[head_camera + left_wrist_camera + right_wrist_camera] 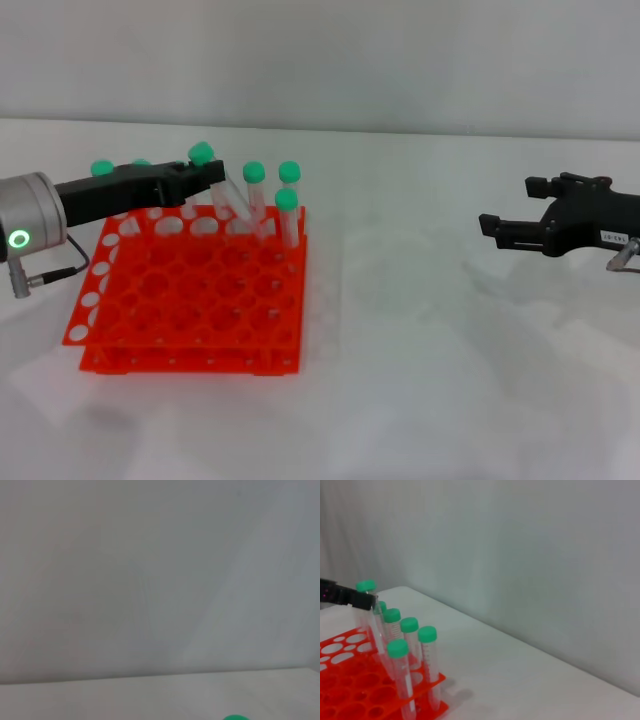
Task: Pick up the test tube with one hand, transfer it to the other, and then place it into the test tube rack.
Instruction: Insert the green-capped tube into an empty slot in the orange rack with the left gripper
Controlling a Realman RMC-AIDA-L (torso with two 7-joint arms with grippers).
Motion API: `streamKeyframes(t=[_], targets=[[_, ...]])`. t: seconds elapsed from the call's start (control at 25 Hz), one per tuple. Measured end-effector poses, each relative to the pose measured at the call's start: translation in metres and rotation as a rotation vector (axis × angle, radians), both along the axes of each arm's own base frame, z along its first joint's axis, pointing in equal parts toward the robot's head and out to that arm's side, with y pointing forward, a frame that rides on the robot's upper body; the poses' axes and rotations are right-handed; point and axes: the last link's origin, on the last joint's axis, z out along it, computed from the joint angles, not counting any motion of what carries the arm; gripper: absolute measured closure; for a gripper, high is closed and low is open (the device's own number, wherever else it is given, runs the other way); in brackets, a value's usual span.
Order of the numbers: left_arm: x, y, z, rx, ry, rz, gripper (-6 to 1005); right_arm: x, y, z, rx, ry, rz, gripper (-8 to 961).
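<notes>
While the right gripper (490,228) waits spread well apart, the test tube (222,185) is pinched by the left gripper (212,172) over the test tube rack (190,300); lowering upright into a hole is needed

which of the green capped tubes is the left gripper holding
The tilted tube at the left gripper's tip, its cap highest of all, above the rack's back row. The other tubes stand upright in holes, untouched.

The green-capped test tube (222,180) leans tilted over the far row of the orange-red test tube rack (190,300).
</notes>
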Motion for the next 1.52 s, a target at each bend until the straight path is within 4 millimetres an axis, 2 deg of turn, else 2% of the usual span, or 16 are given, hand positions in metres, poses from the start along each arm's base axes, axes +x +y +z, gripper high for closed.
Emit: streamKeyframes(t=[0.96, 1.52], targets=[[-0.002, 0.0007, -0.0043, -0.016, 0.013, 0.018, 749, -0.0009, 0.0036, 0.0031, 0.013, -0.007, 0.002, 95], [-0.0073, -0.0061, -0.0033, -0.027, -0.003, 0.031, 743, -0.0021, 0.0051, 0.0041, 0.016, -0.005, 0.002, 95]])
